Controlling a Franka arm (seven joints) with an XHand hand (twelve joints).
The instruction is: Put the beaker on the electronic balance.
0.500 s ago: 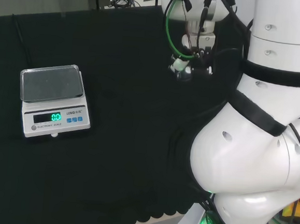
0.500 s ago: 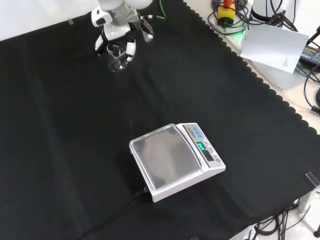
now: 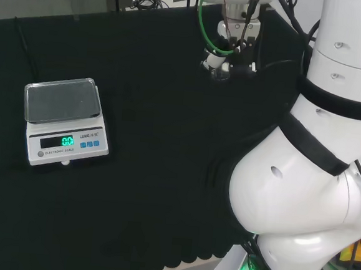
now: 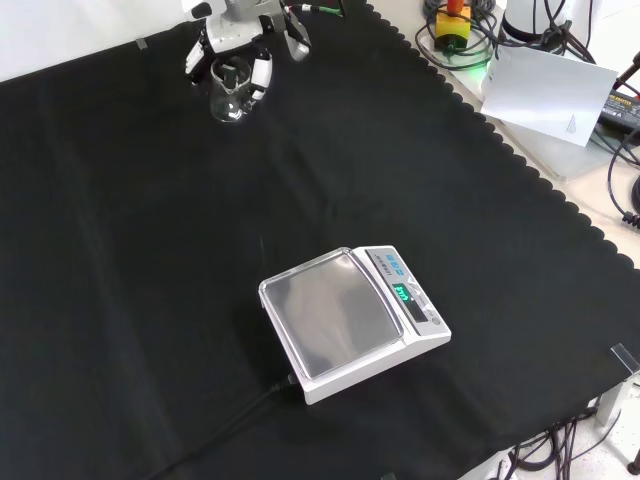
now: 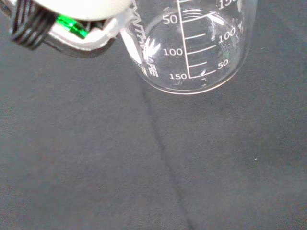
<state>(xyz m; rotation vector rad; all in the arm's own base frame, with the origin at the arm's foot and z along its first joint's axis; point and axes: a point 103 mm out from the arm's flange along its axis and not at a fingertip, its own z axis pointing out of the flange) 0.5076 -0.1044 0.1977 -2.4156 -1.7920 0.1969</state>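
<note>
A clear glass beaker (image 4: 230,97) with white graduation marks hangs near the far edge of the black cloth in the front view. My hand (image 4: 243,35) comes down from above it, with fingers (image 4: 262,78) curled round its wall. The wrist view shows the beaker (image 5: 192,48) close up, empty, with a part of the hand (image 5: 72,19) beside it. In the head view the hand (image 3: 227,56) is at the top centre. The white electronic balance (image 4: 420,330) with its steel pan (image 4: 335,310) sits mid-cloth, pan bare, display lit green; the head view has the balance (image 3: 64,143) at the left.
A black cable (image 4: 225,425) runs from the balance toward the near edge in the front view. The cloth's scalloped edge (image 4: 520,165) lies at the right, with a white sheet (image 4: 550,90) and cables beyond. The arm's white links (image 3: 314,183) stand at the head view's right.
The hand and the beaker have moved upward together in both the head view and the front view. The balance has not moved.
</note>
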